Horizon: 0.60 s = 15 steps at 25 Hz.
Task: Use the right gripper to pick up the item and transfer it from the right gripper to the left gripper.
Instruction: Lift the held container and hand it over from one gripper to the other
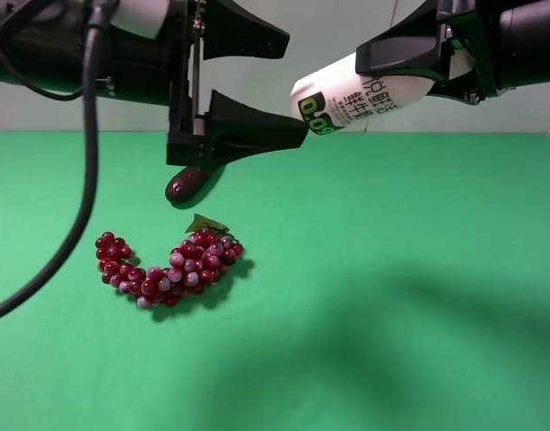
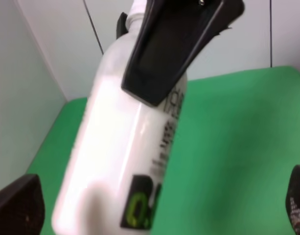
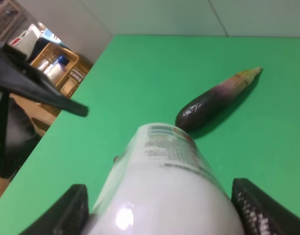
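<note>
The item, a white bottle with a green-and-black label, hangs tilted in the air above the green table. My right gripper is shut on its upper body. The bottle's base points at my left gripper, whose fingers stand open with the base just at their tips, one finger above and one below. In the left wrist view the bottle lies between the two wide-apart fingertips without touching them, and a right finger clamps it. The right wrist view shows the bottle between the right gripper's pads.
A dark purple eggplant lies on the table under the left gripper, and shows as eggplant in the right wrist view. A red grape bunch lies in front of it. A black cable loops down from the left arm.
</note>
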Tool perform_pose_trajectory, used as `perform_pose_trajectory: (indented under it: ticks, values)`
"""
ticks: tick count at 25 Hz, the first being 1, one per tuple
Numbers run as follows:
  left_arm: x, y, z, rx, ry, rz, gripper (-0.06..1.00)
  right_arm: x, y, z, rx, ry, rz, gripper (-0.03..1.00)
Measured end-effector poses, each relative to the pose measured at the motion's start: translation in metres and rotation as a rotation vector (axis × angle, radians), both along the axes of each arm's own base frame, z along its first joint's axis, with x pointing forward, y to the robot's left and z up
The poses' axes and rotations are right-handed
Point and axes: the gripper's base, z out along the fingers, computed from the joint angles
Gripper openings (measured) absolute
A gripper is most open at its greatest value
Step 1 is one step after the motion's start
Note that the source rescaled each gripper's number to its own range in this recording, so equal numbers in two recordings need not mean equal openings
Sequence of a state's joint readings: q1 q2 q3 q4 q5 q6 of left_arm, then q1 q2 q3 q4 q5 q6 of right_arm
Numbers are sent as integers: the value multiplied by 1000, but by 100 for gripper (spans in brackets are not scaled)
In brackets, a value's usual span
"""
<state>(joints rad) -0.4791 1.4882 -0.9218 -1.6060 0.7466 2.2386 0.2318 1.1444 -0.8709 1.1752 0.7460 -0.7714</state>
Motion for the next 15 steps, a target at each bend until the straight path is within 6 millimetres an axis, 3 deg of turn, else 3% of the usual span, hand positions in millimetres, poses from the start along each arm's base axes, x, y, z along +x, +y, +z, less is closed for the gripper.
perform_pose_trajectory:
  ticks: [9,15]
  values:
    - [4,-25,-7,84,-100,0,98,-1,1,0,1,7,18,9]
    - [11,-28,4,73,-136,56,98,-2,1,0,2,11,26,9]
